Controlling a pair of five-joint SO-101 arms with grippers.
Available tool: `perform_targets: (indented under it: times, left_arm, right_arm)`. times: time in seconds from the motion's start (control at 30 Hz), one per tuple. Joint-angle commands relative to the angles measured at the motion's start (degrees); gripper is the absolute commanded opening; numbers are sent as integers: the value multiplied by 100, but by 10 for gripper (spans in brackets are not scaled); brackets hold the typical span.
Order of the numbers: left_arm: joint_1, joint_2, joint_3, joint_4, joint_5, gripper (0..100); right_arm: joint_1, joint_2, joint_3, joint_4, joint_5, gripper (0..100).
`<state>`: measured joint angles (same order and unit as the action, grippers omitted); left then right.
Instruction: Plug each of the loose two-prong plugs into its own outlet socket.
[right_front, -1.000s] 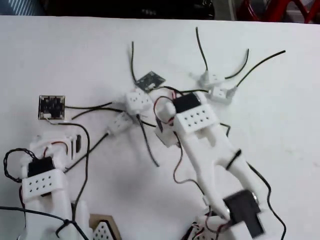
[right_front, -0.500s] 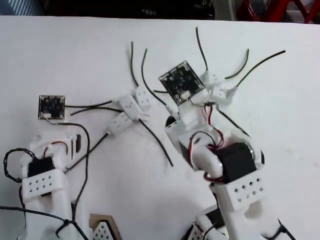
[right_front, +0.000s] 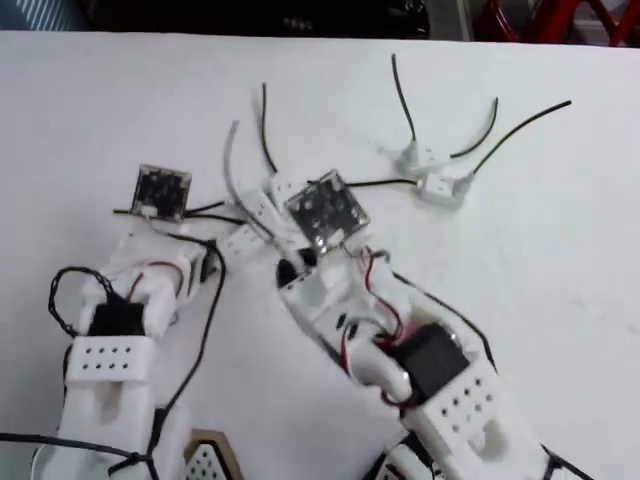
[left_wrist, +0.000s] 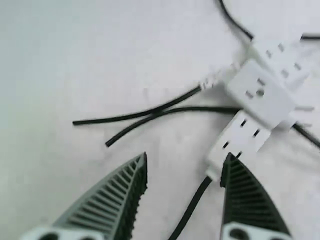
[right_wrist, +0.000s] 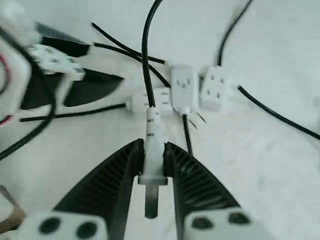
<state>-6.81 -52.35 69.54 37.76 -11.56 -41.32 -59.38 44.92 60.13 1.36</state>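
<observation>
Plug of white plastic on a thin black cord (right_wrist: 152, 165) sits pinched between the dark ribbed fingers (right_wrist: 117, 177) of the right gripper (right_wrist: 153, 146), which are closed tight on its sides. It is low over the white bench (right_front: 100, 100), near a bunch of small white plastic socket blocks (right_wrist: 183, 87) with black cords. The cord end of the plug points at the blocks. A short grey stub sticks out of the other end, by the wrist. I think those are the prongs, but I cannot be sure.

The left gripper (left_wrist: 185, 160) is on the other side of the bunch. Its grey ribbed fingers (left_wrist: 117, 197) are spread wide and hold nothing. One fingertip is just beside the nearest socket block (left_wrist: 245, 135), and a black cord runs between the fingers.

To do this step well, I think the prongs must face a block first, so the plug may need turning. The left fingers could close on the nearest block so it cannot slide. Then the two prongs should line up with two slots and go straight in, slowly.

The slots I can see on the blocks are dark and have nothing in them. Two more small white pieces with black cords (right_front: 430, 175) lie well apart from the bunch, farther back on the bench.
</observation>
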Motion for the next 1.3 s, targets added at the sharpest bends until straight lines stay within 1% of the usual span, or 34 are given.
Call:
perform_targets:
  times: [0.0, 0.1, 0.23, 0.37, 0.5, 0.57, 0.67, 0.87, 0.93, 1.03, 1.17, 1.27]
  left_arm:
    - [444, -145, -703, -141, 958, 248]
    - [708, -145, -791, -149, 1152, 248]
    - [1077, -145, -897, -132, 1152, 248]
    - [1429, -154, -958, -158, 1143, 248]
    - [1771, -154, -923, -123, 1125, 248]
    - [1956, -154, -905, -97, 844, 248]
    - [2158, -154, -941, 176, 440, 248]
    - [2211, -154, -914, 220, 413, 248]
    - [2229, -154, -932, 360, 404, 248]
    - [2422, -154, -914, 413, 396, 248]
    - [2703, -154, -905, 615, -114, 248]
    - [2712, -154, -905, 607, -202, 248]
  right_arm:
    - [-180, -637, 105, -163, -149, 16]
    - [-180, -1015, 580, -426, -132, 16]
    - [-189, -1402, 1424, -1042, -97, 16]
    - [-189, -1657, 2004, -1411, 316, 16]
    - [-163, -1675, 2391, -1666, 396, 16]
    - [-163, -1675, 2558, -1815, 404, 16]
    - [-154, -1675, 2743, -1938, 580, 16]
    - [-154, -1675, 2840, -1991, 615, 16]
    - [-145, -1666, 2848, -1991, 624, 16]
    - [-145, -1666, 2857, -1991, 624, 16]
    - [-145, -1666, 2857, -1991, 607, 16]
    - [-145, -1666, 2910, -1982, 598, 16]
